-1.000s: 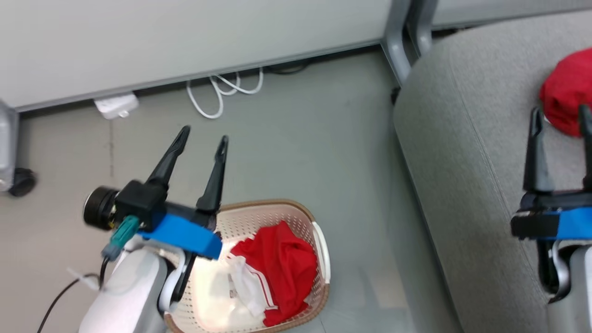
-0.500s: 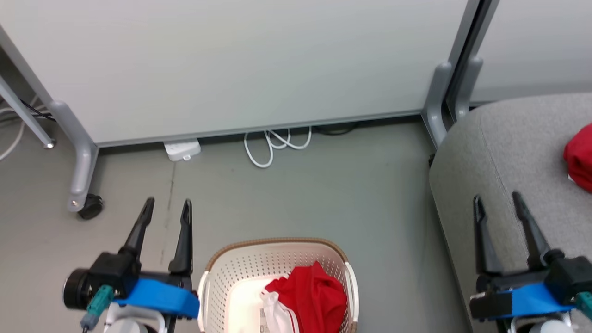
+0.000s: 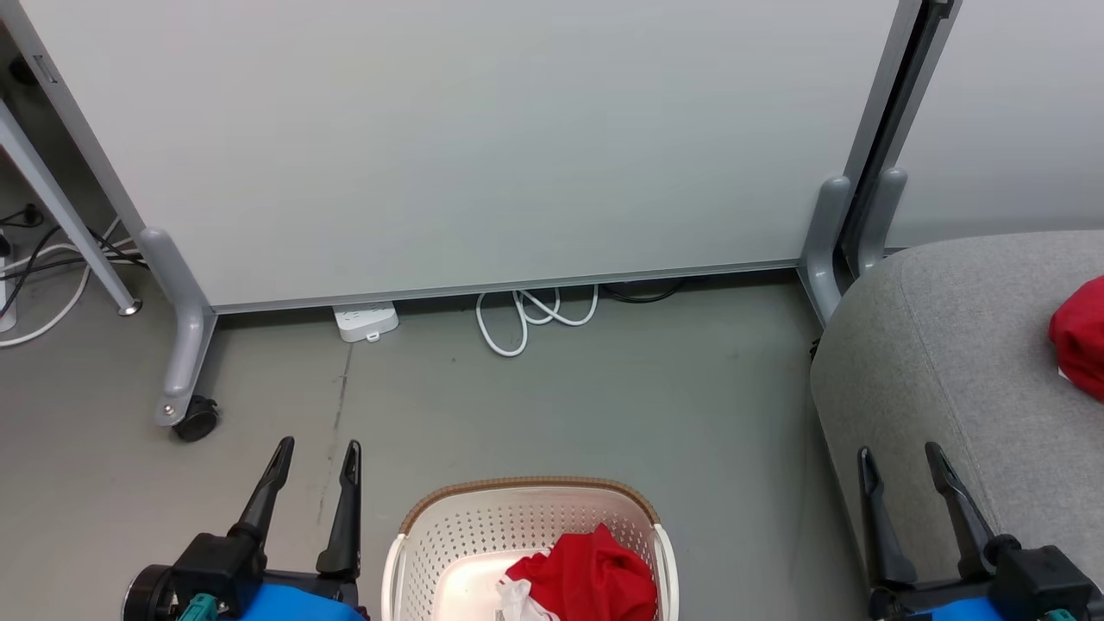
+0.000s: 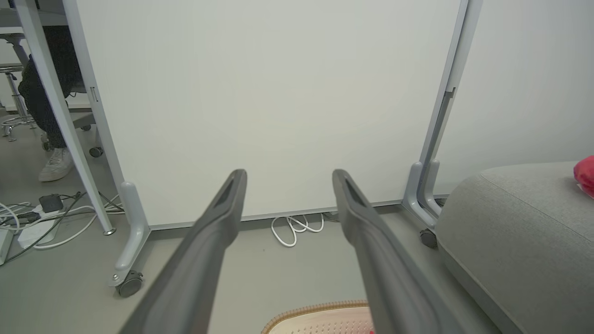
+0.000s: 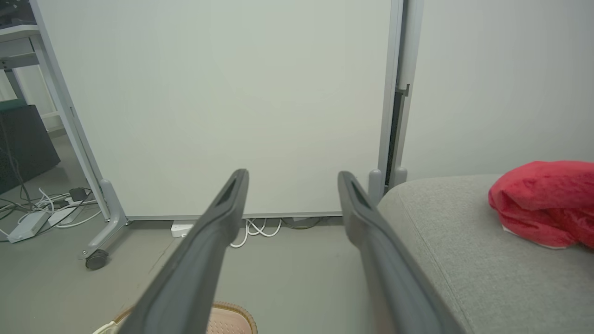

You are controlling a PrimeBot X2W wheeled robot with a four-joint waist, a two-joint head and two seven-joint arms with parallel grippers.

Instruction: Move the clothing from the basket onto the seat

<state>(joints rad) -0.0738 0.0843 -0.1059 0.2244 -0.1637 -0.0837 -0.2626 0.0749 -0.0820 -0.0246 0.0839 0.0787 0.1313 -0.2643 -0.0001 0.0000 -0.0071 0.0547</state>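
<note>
The left pincer (image 3: 318, 444) and right pincer (image 3: 898, 451) gaped wide, holding nothing. Between them sat the perforated cream basket (image 3: 526, 485), its rim brown and woven-look, with crumpled red clothing (image 3: 595, 578) inside. Beyond the right pincer, another red garment (image 3: 1080, 336) lay on the rounded grey fabric seat (image 3: 949, 345).

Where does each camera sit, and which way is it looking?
Head view: on the head, looking down at the basket and seat; left claw and right claw poke up from the bottom.
Left wrist view: on the left wrist, looking along the open left claw at the white panel.
Right wrist view: on the right wrist, looking along the open right claw at the panel and the red clothing on the seat.
Shared: both wrist views show the white cable under the panel.
</note>
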